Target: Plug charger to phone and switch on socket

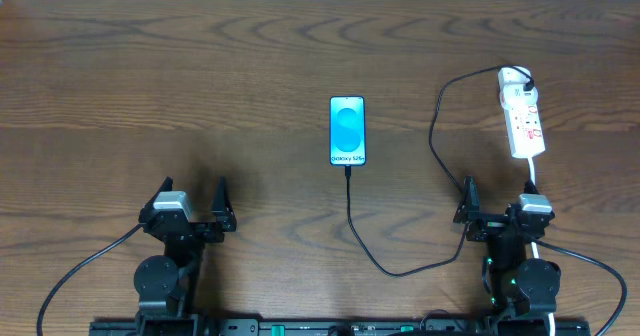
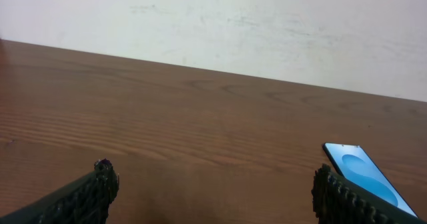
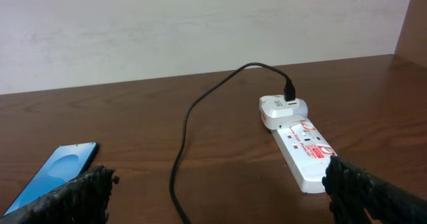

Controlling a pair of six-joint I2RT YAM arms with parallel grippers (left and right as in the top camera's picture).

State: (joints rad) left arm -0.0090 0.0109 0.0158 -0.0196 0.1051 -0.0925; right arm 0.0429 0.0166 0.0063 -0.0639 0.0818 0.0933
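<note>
The phone [image 1: 347,131] lies flat mid-table with its screen lit cyan; it also shows at the right edge of the left wrist view [image 2: 367,174] and at the left of the right wrist view [image 3: 57,174]. The black charger cable [image 1: 385,270] meets the phone's near edge, loops toward the front and climbs to a plug at the far end of the white socket strip [image 1: 524,116]. In the right wrist view the charger [image 3: 183,137] runs to that plug on the socket [image 3: 303,151]. My left gripper [image 1: 193,191] [image 2: 213,184] is open over bare wood. My right gripper [image 1: 498,201] [image 3: 217,184] is open, just short of the strip.
The socket's white cord [image 1: 537,176] runs from the strip's near end past my right arm. A pale wall [image 2: 233,31] stands behind the table's far edge. Both arm bases sit at the table's front edge.
</note>
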